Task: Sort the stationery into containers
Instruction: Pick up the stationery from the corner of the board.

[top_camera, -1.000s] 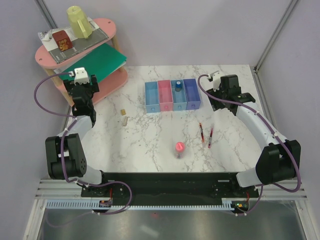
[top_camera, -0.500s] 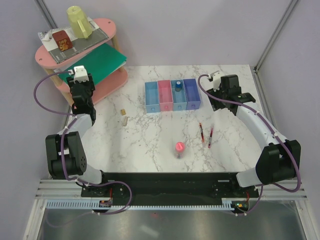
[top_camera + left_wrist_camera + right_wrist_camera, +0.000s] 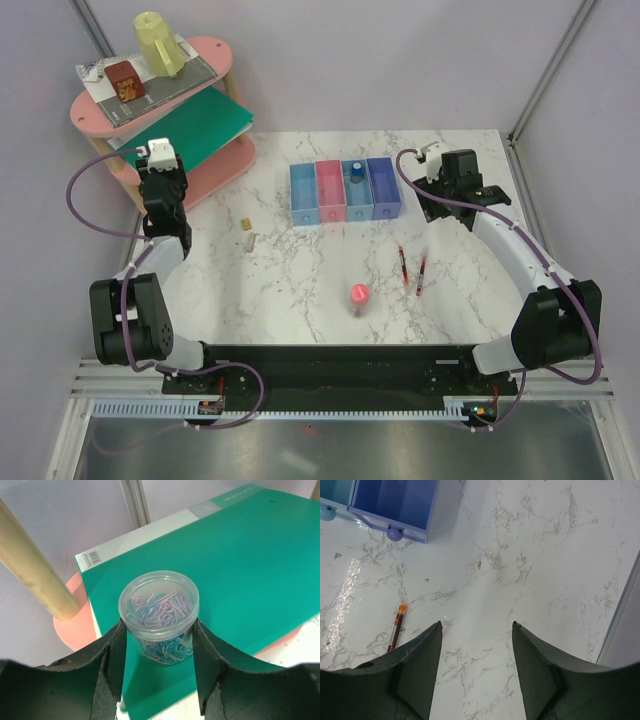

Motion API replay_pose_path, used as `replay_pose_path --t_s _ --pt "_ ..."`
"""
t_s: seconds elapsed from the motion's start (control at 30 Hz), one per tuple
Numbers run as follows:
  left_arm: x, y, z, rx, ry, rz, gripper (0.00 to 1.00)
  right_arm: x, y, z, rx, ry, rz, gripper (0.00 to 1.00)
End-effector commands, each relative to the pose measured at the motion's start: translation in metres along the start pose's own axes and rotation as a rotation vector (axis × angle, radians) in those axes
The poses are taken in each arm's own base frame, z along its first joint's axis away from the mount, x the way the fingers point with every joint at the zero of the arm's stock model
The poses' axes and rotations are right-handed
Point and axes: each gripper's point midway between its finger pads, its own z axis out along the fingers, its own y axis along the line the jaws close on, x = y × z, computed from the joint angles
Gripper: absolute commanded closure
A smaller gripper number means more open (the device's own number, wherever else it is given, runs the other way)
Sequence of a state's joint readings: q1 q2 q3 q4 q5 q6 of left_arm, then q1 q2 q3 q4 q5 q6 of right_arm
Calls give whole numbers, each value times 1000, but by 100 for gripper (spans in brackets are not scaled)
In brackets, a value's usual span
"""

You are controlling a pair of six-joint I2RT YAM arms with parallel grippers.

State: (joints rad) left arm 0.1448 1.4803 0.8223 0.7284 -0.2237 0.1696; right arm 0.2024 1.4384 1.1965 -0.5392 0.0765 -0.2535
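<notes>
The four joined bins (image 3: 344, 191) stand at the middle back; a blue-capped bottle (image 3: 355, 172) stands in the third, light blue one. Two red pens (image 3: 402, 265) (image 3: 421, 275) lie right of centre; one shows in the right wrist view (image 3: 396, 630). A pink-capped tube (image 3: 359, 297) stands upright near the front. Two tan blocks (image 3: 244, 221) (image 3: 249, 240) lie left of the bins. My left gripper (image 3: 163, 172) is at the shelf, its jaws closed on a clear jar of paper clips (image 3: 159, 617). My right gripper (image 3: 476, 624) is open and empty above bare marble right of the bins.
A pink three-tier shelf (image 3: 210, 175) stands at the back left. A green notebook (image 3: 240, 565) lies on its middle tier under the jar, beside a wooden post (image 3: 35, 570). A yellow cup (image 3: 157, 42) and brown box (image 3: 125, 82) sit on top. The purple-blue bin (image 3: 395, 502) is nearest my right gripper.
My left wrist has shifted slightly at the shelf edge. The right arm and the items on the table have not moved.
</notes>
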Motion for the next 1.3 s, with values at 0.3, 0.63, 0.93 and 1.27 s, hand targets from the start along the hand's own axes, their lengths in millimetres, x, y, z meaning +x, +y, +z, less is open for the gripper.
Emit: replay_pose_path --t_s 0.3,0.63,0.93,1.27 --pt "-12 -10 -58 168 3 67 98 -16 2 -10 -27 -56 29 34" --pt "-21 -29 -92 336 -19 113 98 -26 2 -15 -37 -72 31 34" --pt "-30 -42 -120 460 -65 171 98 -21 2 -17 -40 -67 17 34" --pt "-31 -59 -154 607 -93 214 98 -19 6 -19 -56 -69 5 34"
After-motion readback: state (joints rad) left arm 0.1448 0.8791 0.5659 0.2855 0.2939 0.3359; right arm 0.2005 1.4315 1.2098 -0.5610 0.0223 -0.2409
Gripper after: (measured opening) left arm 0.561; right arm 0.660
